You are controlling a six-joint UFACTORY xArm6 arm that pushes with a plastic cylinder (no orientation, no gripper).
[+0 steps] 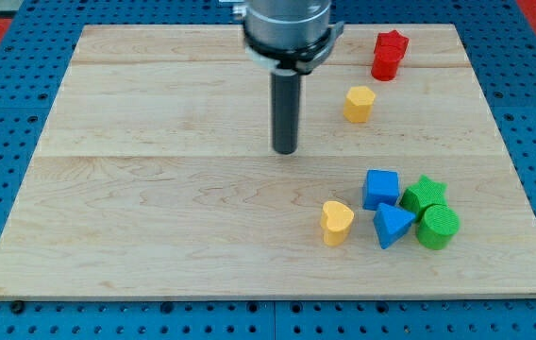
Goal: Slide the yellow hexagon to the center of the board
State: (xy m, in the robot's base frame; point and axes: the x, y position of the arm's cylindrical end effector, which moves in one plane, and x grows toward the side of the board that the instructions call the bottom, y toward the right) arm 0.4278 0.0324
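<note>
Yellow hexagon (pixel 360 103) right of my tip (pixel 285 150)

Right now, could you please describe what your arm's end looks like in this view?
A shiny grey metal collar enters from the view's top, with a dark clamp ring beneath it. A straight, dark, cylindrical rod hangs from that, ending in my tip. No cables or markings show.

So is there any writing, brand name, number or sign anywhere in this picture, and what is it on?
None: no text can be read anywhere.
The wooden board is bare wood grain.
The blocks, such as the yellow hexagon and the red star, carry no marks.
The rod ending in my tip and the metal collar show no label.
</note>
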